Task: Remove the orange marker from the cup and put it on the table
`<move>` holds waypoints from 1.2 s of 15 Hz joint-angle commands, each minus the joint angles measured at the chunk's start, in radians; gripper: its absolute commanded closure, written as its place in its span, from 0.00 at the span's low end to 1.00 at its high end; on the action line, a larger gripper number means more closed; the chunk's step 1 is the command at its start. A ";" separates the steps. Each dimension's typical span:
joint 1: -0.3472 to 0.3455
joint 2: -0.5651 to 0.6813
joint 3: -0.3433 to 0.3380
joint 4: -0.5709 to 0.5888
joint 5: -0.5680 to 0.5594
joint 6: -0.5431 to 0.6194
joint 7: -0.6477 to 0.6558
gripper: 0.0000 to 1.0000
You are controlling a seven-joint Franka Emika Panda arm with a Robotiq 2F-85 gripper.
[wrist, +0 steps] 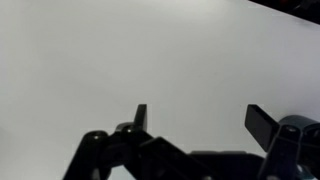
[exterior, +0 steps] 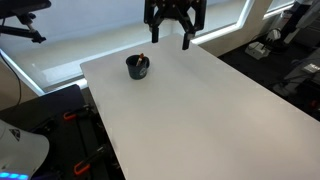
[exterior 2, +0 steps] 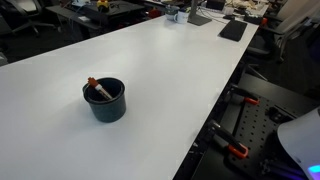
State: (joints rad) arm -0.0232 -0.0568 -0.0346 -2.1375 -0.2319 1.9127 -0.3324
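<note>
Step in hand: approach, pre-grasp. Nothing is picked up yet.

The gripper [exterior: 170, 42] hangs above the far edge of the table [exterior: 200, 110], up and to the right of the cup [exterior: 138, 68] in an exterior view, well apart from it. The jaws are spread wide with nothing between them. The wrist view agrees: gripper [wrist: 200, 120] with fingers [wrist: 141, 116] apart, only bare white top under them, and the cup is only partly in that frame, at the lower right edge.

The orange marker [exterior: 143, 60] is in the cup, leaning on the rim with its upper end poking out. An exterior view shows it closer: marker [exterior 2: 97, 89] tilted toward the far-left side of the cup [exterior 2: 108, 106], with the cup upright on the near-left part of the table [exterior 2: 170, 80]. The cup looks otherwise empty, though I can't see the bottom.

Next move, my read:
- Shift left over the cup and centre the jaws on the exposed end.
- Come down only as far as the shaft and stay off the rim.
- Pinch, then lift straight up until the lower end clears the rim.
- Carry it to bare top beside the cup and lay it flat.

Risk: the exposed length is short and the cup looks light, so an off-centre pinch could drag or tip it.

Count:
- 1 orange marker
- 1 cup with the marker in it
- 1 table
- 1 gripper, 2 fingers
- 1 dark flat pad [exterior 2: 232, 30] at the far end of the table, well apart from the cup and not in play
</note>
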 commanded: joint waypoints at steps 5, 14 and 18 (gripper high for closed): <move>0.127 0.198 0.149 0.165 0.013 0.000 -0.169 0.00; 0.164 0.260 0.244 0.195 0.001 0.059 -0.558 0.00; 0.161 0.265 0.243 0.212 0.002 0.045 -0.802 0.00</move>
State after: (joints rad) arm 0.1459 0.1961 0.2015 -1.9551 -0.2285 1.9641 -0.9860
